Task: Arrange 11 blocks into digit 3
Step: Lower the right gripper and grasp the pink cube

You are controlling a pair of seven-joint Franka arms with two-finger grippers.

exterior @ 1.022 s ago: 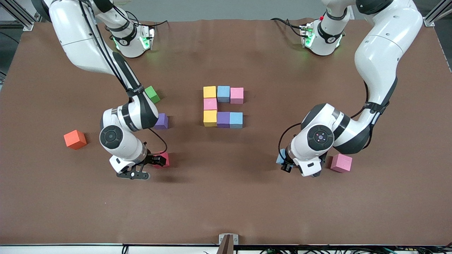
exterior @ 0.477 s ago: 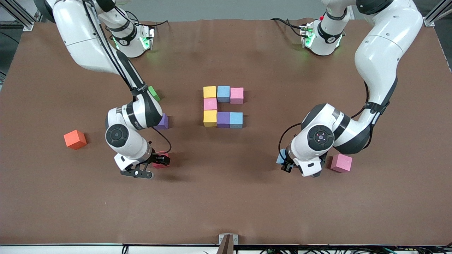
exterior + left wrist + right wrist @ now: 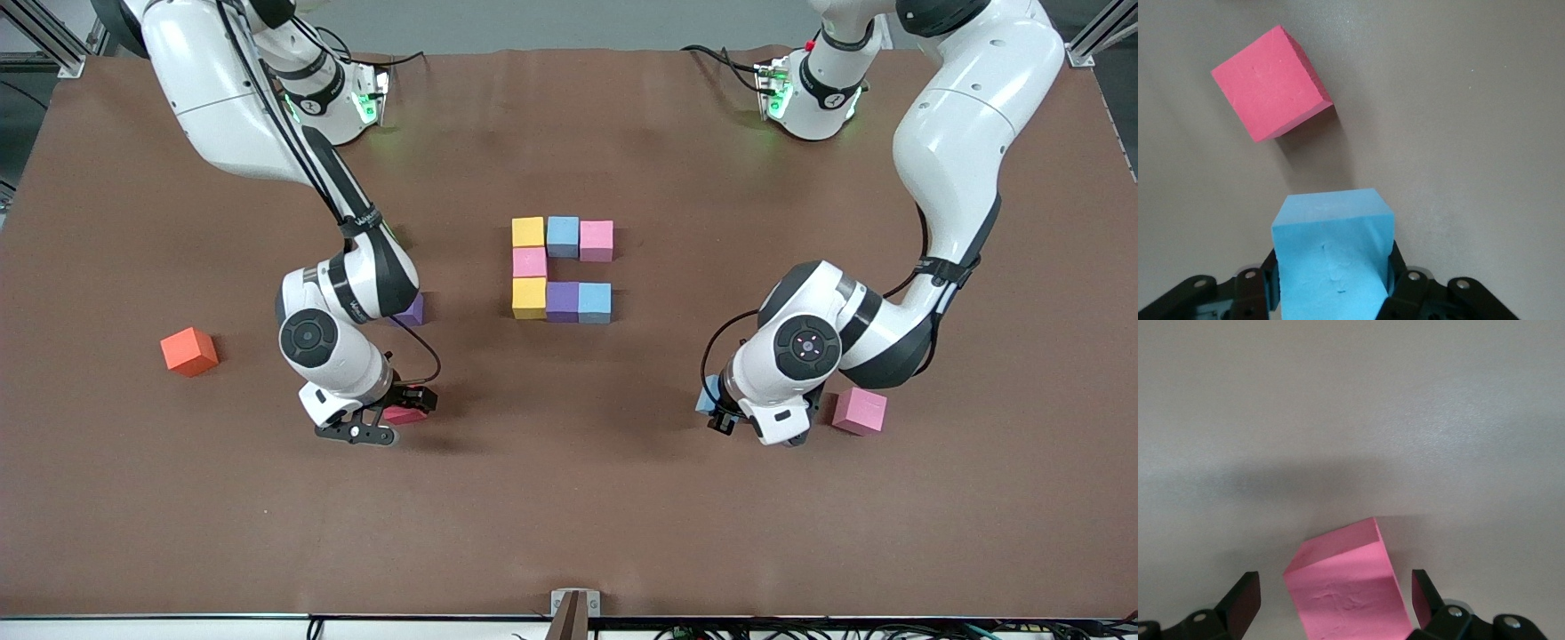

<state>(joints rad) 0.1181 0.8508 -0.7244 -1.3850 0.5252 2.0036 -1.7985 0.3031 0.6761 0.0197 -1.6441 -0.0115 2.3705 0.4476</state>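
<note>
Brown table cloth [image 3: 569, 516] fills the room, bare at the edge close to the camera. First come the 2 claws, both low. The left gripper [image 3: 1331, 293] is squeezed tight on a light blue block [image 3: 1331, 260], and a pink block [image 3: 860, 410] sits just beside it. The right gripper [image 3: 1335, 600] is spread wide with nothing held yet. A pink block [image 3: 1348, 593] lies below its fingers, turned a bit crooked, so I think it still needs to go lower before closing. An orange cube [image 3: 188, 351] sits well apart, toward the right arm's end. Farther up, a purple block [image 3: 411, 308] peeks out by the right arm. In the middle, 7 blocks [image 3: 562, 268] touch, making 2 bars and 1 joiner. No boxes or bowls are on the table.
</note>
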